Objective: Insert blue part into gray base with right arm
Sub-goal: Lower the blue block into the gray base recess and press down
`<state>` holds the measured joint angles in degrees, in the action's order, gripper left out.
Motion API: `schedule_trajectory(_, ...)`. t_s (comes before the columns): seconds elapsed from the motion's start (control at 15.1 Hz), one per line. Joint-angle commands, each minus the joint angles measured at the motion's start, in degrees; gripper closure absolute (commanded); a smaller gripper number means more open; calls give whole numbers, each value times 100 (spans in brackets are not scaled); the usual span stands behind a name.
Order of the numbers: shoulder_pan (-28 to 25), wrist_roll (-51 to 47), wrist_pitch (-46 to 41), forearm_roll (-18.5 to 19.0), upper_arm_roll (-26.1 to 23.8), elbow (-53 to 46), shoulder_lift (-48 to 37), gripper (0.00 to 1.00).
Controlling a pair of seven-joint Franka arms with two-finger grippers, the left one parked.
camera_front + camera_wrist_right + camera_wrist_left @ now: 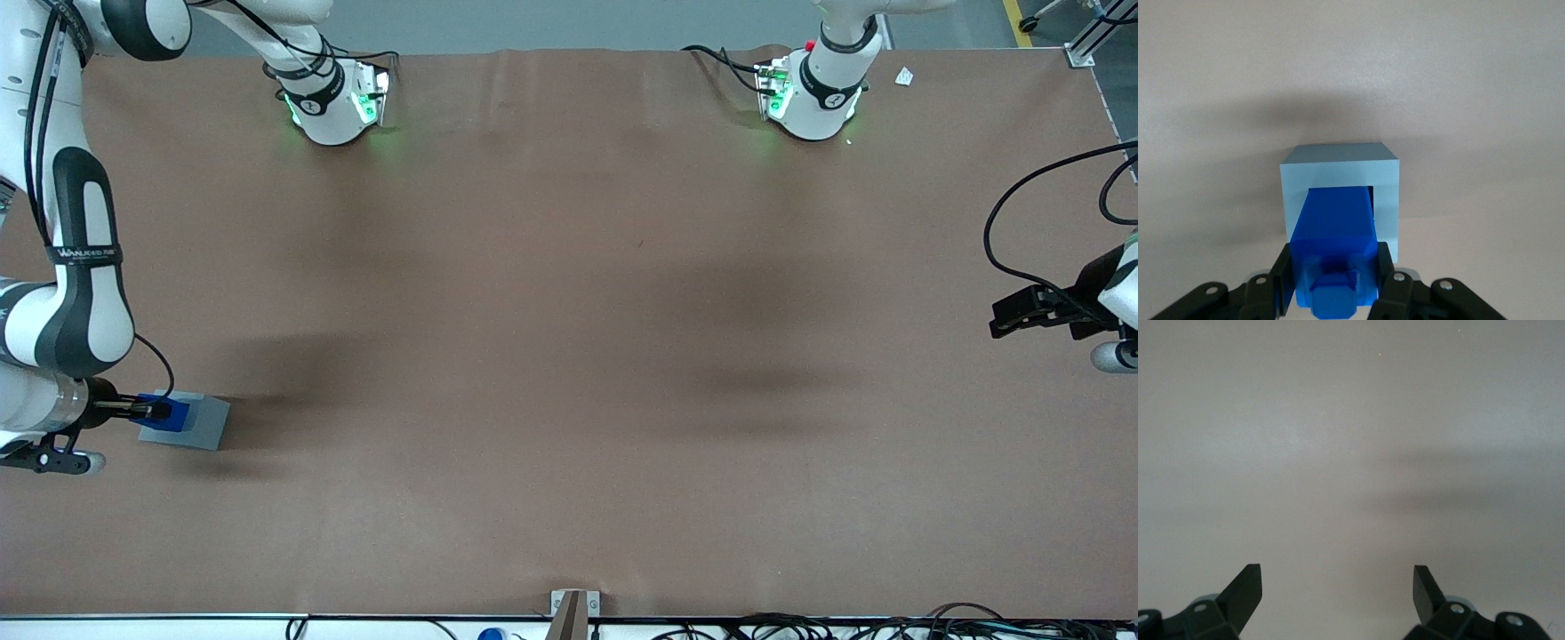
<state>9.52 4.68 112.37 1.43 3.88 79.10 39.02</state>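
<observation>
Insertion step in hand: the blue part (1333,227) is held over the gray base (1340,160).

The blue part is clamped between the closed fingers (1286,267) of the right arm's gripper (153,410), at the working arm's end of the tabletop (569,356). Its lower end appears lined up with the square recess, perhaps just entered; full seating cannot be told. A straight, gentle push down is judged to be called for next, with release only once the part is seated.
</observation>
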Motion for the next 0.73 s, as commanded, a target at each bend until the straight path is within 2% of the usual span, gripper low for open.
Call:
schedule_trajectory(0.0,129,199,-48,-90,-115,-158,89,100)
schedule_trajectory(0.66,164,341,-92,-99,-98,-123,97,100)
